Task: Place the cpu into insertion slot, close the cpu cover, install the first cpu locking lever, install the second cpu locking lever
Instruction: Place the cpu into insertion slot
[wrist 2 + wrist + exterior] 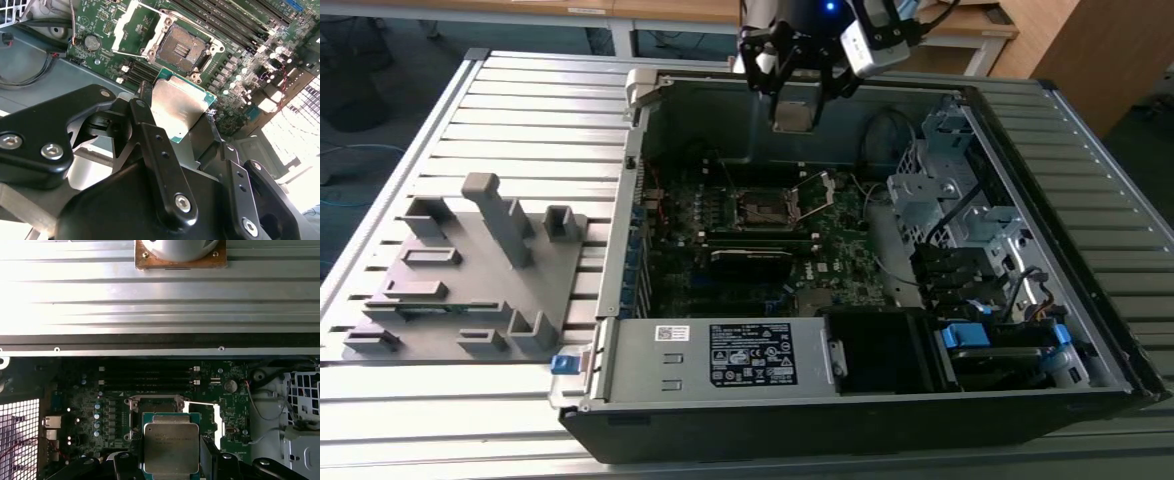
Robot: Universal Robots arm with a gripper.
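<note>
My gripper (797, 108) hangs above the far wall of the open computer case, shut on the cpu (794, 120), a flat square chip with a dull silver top. In both wrist views the cpu (176, 109) (171, 441) sits clamped by its edges between the black fingers (145, 97). Below it on the green motherboard lies the insertion slot (765, 207) (182, 47) (155, 406), open, with its dark centre exposed. The cpu cover (126, 24) (204, 412), a silver frame, stands swung up beside the slot. Thin lever wires stand raised beside the slot.
The case (640, 200) lies on a slatted metal table. A labelled power supply (720, 355) fills its near end, and a drive cage with cables (961, 200) stands on the exterior view's right. A grey fixture block (467, 270) rests on the exterior view's left. Long memory slots (235, 25) run beside the socket.
</note>
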